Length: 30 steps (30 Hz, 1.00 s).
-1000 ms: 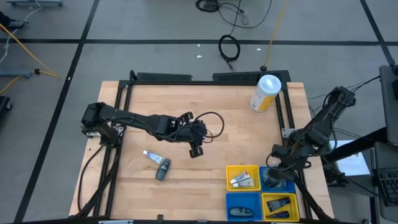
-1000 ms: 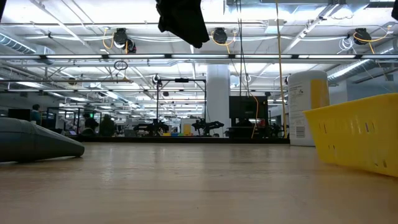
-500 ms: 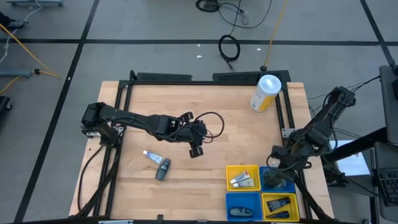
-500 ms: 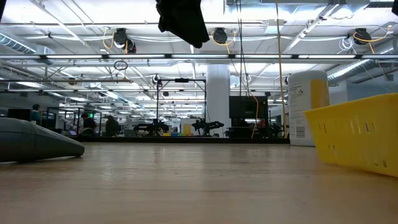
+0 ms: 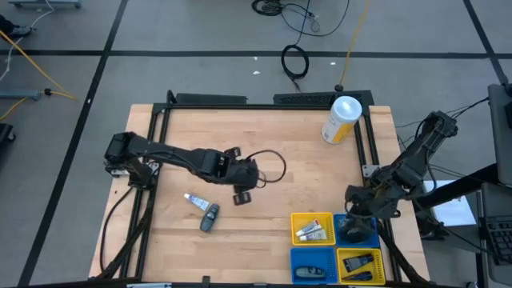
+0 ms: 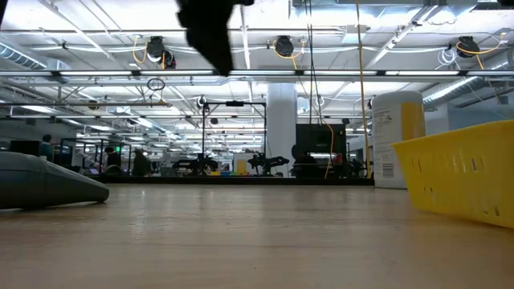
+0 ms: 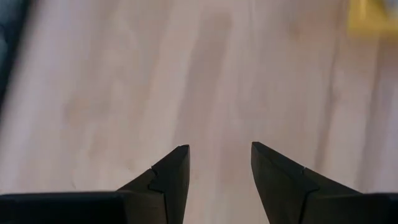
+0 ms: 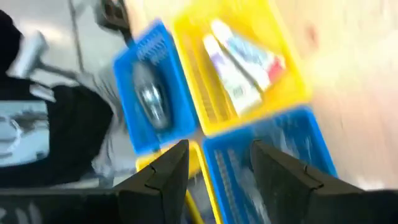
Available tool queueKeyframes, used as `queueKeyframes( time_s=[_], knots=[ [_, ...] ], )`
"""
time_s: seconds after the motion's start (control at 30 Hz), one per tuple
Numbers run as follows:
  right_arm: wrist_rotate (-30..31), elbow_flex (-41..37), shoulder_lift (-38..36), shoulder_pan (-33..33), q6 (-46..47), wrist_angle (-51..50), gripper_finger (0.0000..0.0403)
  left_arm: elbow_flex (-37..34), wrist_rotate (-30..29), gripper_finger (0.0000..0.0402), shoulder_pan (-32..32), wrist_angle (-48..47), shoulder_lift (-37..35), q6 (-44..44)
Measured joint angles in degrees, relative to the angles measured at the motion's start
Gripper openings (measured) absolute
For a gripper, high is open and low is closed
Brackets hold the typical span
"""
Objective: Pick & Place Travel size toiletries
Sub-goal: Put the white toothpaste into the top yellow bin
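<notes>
Two dark jointed arms, looped black cable on left arm (image 5: 180, 157), tapered black fingers (image 7: 168, 180)

Table (image 5: 264, 128) showing pale wood planks, smooth, matt, faint grain. Baskets looking like moulded plastic mesh: yellow basket (image 5: 313, 218), blue basket (image 5: 311, 263), slightly glossy. Canister (image 5: 342, 118) appearing as smooth plastic, white cap. White tube (image 5: 195, 201) looking soft and glossy. Dark grey oblong piece (image 5: 210, 218) reading matt. Arm casings showing matt black.
</notes>
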Motion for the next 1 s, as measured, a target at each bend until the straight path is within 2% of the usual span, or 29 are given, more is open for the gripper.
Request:
queueKeyframes(
  time_s=[0.1, 0.27, 0.43, 0.57, 0.73, 0.83, 1.0],
  knots=[
    [6.1, 0.0, 0.0, 0.0, -4.4, 3.6, 0.0167, -0.1, 3.3, 0.017, -1.4, -6.2, 0.0, -4.3],
    [17.7, 0.0, 0.4, 0.0, -16.8, 8.3, 0.0167, -0.9, 4.5, 0.017, -5.6, -12.0, 0.1, -12.1],
    [23.4, 0.0, 3.0, -0.1, -25.6, 12.0, 0.0167, -0.9, 2.8, 0.017, -10.9, -17.8, 0.1, -19.4],
    [25.1, 0.0, 6.6, -1.8, -32.7, 15.6, 0.0167, -0.9, -2.2, 0.017, -15.0, -25.8, 0.3, -20.9],
    [24.7, 0.0, 11.7, -4.6, -40.3, 23.3, 0.0167, -2.8, -3.9, 0.017, -18.3, -30.2, 0.5, -15.3],
    [24.7, 0.0, 14.6, -5.4, -44.2, 27.6, 0.0167, -7.3, -3.2, 0.0162, -18.5, -32.3, 0.5, -14.0],
    [23.7, 0.0, 17.5, -5.7, -49.5, 32.5, 0.0167, -16.3, 2.2, 0.0127, -17.8, -32.3, 0.5, -13.9]
  ],
)
